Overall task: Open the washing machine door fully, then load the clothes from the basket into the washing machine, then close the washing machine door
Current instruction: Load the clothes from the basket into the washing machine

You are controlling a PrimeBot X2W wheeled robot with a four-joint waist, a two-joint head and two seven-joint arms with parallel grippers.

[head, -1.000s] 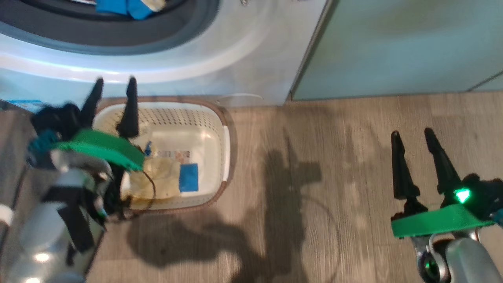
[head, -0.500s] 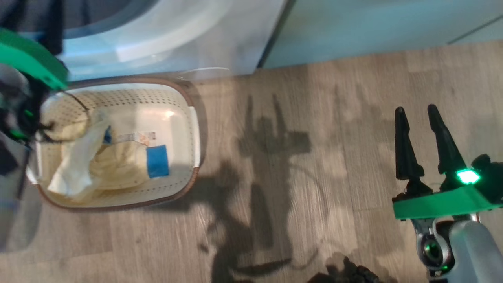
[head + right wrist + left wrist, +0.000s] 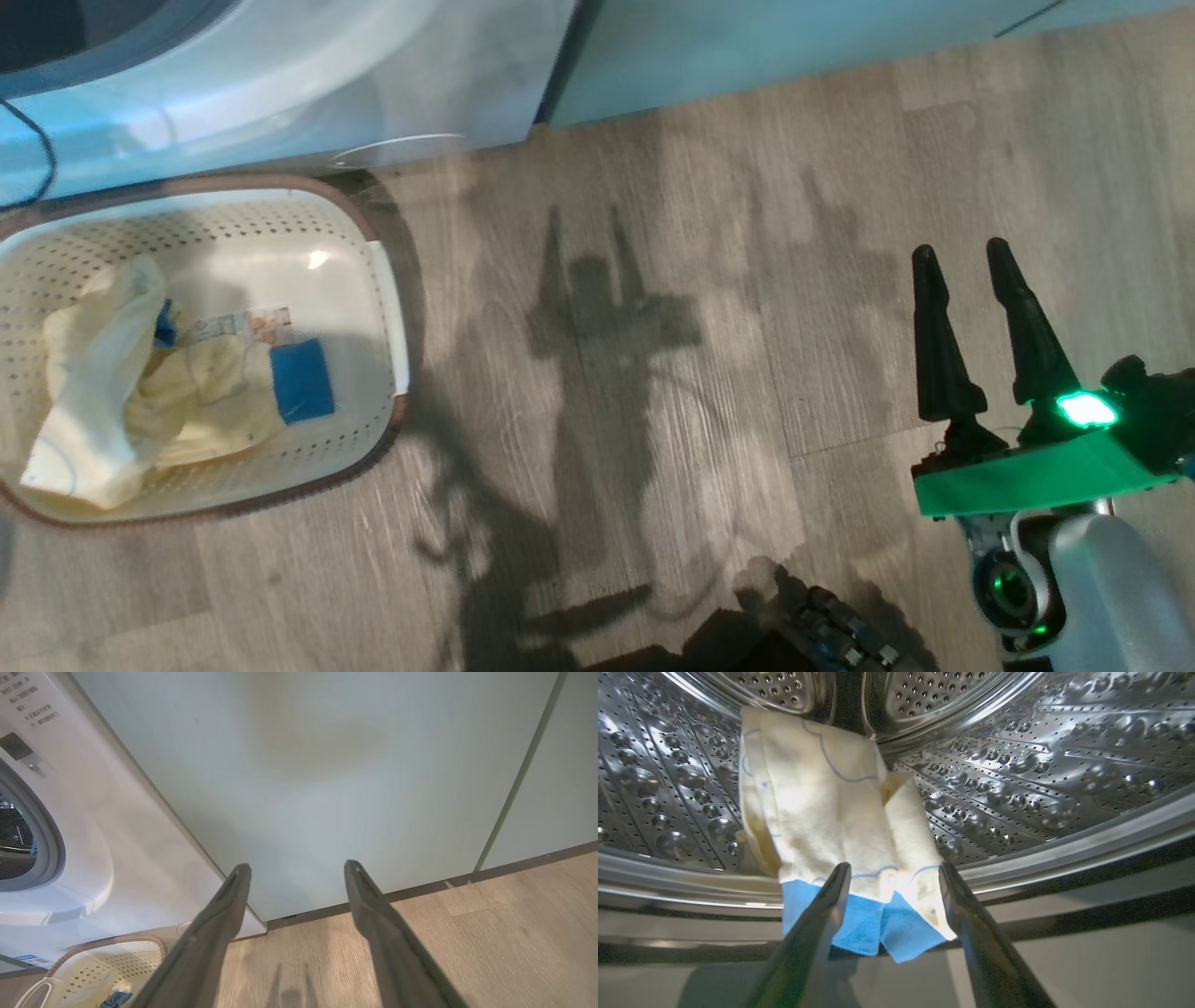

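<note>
The clothes (image 3: 140,401) are split between two places. Most lie bunched in the left part of the basket (image 3: 243,219), at the left edge of the head view, with a blue patch showing among the cream. The basket sits on the wooden floor (image 3: 747,392) close against the front of the washing machine (image 3: 308,84) in the upper left, probably so that each carry to the drum is short.

One garment (image 3: 822,802) is in the middle of the left wrist view. It is draped over the front lip of the steel drum (image 3: 1041,765) with its blue hem hanging outward (not fully inside, so it could slip back or foul the door). The left gripper (image 3: 894,870) points into the drum from the bottom of that view. Its jaws are spread wide to either side of the hem and clamped on nothing, which reads as the moment before grasping it.

The right gripper (image 3: 962,250), at the lower right of the head view, holds its jaws apart and empty over bare floor. It faces the pale green cabinet (image 3: 327,765) and seems parked out of the way. Loading looks about midway.
</note>
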